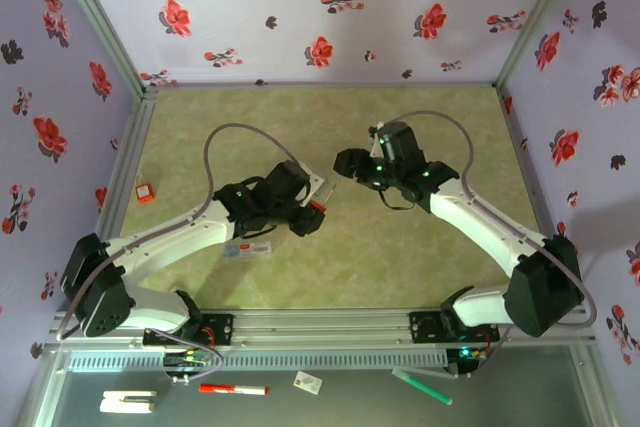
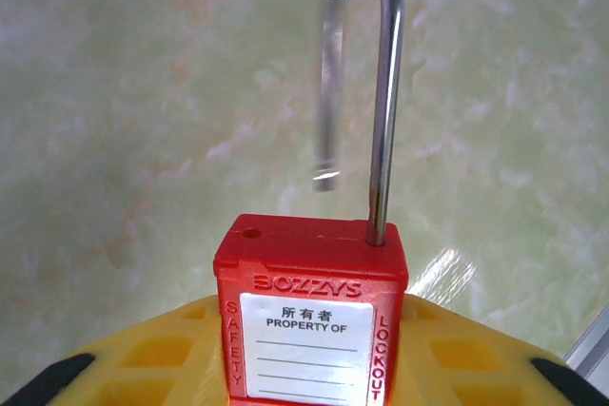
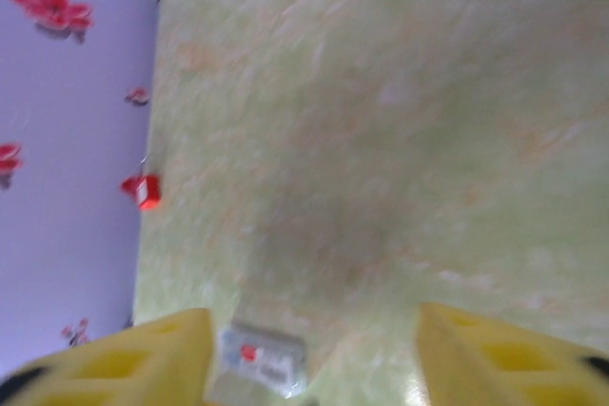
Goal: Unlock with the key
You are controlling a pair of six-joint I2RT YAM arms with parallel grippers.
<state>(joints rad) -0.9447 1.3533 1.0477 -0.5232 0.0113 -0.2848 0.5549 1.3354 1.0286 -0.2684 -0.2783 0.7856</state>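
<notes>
Top view: the left arm reaches from its base at the near-left corner in a low arc to mid-table, its left claw [image 1: 309,214] closed on a red padlock [image 1: 317,207]; the right arm sweeps from the near-right corner, elbow raised, and its right claw [image 1: 344,161] hangs just beyond and to the right of that padlock, apart from it. The table [image 1: 420,267] has a mottled green-beige, marble-like surface; a pale tag [image 1: 248,248] lies by the left forearm, and a second red padlock [image 1: 146,192] sits at the left edge. The key is too small to make out, so where it lies relative to either claw cannot be told. Left wrist view: ribbed yellow fingers [image 2: 152,354] grip the blocky red plastic body, upright, with its white "PROPERTY OF" label facing the camera. The thin polished steel shackle [image 2: 385,92] has one leg in the body and the other hanging free above its hole. Right wrist view, blurred: the yellow fingertips [image 3: 162,354] stand wide apart with nothing between them, over bare table, the pale tag and the second padlock by the wall.
</notes>
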